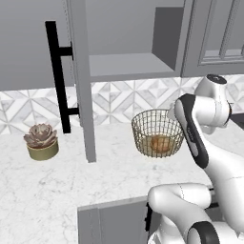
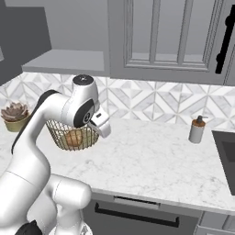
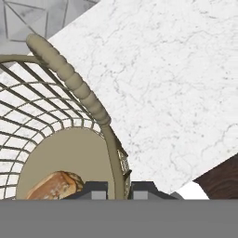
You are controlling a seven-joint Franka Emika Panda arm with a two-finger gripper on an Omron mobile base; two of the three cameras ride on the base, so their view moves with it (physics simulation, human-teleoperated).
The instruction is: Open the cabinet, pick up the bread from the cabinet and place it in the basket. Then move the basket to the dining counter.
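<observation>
The round wire basket (image 1: 157,125) stands on the marble worktop below the cabinet (image 1: 128,64), whose door (image 1: 84,86) hangs swung open, its black bar handle (image 1: 58,76) facing left. The golden-brown bread (image 1: 160,143) lies inside the basket (image 2: 73,135) on its pale base. My gripper (image 2: 99,132) reaches down onto the basket's right rim. In the hand view the gripper (image 3: 118,188) is shut on the basket's rim wire (image 3: 69,76), one fingertip inside and one outside, with the bread (image 3: 53,186) just left of it. The dining counter is out of view.
A potted succulent (image 1: 42,143) sits left of the open door. A soap dispenser (image 2: 198,129) and a dark sink (image 2: 227,151) lie to the right. Closed glass-paned cabinet doors (image 2: 165,36) hang above the tiled backsplash (image 2: 151,98). Bare marble (image 2: 151,156) stretches right of the basket.
</observation>
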